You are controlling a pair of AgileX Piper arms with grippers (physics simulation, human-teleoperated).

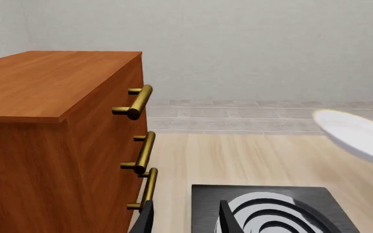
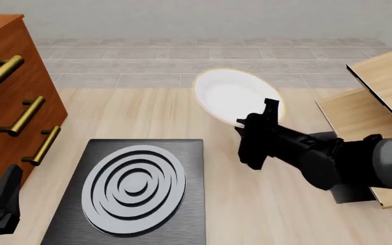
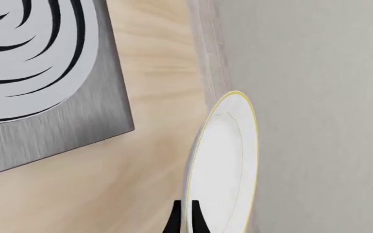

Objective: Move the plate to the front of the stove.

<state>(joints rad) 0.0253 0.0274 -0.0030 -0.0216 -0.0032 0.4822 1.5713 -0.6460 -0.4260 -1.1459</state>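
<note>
The right gripper [image 2: 269, 113] is pinched shut on the near edge of the plate [image 2: 234, 95], its two fingers showing on either side of the rim in the right wrist view. The plate is lifted and tilted, upper centre of the front view, beyond the far right corner of the stove [image 2: 131, 191]. So the pick-up looks done; carrying it to the stove's front and setting it down remain. The left gripper [image 1: 183, 218], at the lower left, stands open and empty beside the dresser [image 2: 8, 97].
</note>
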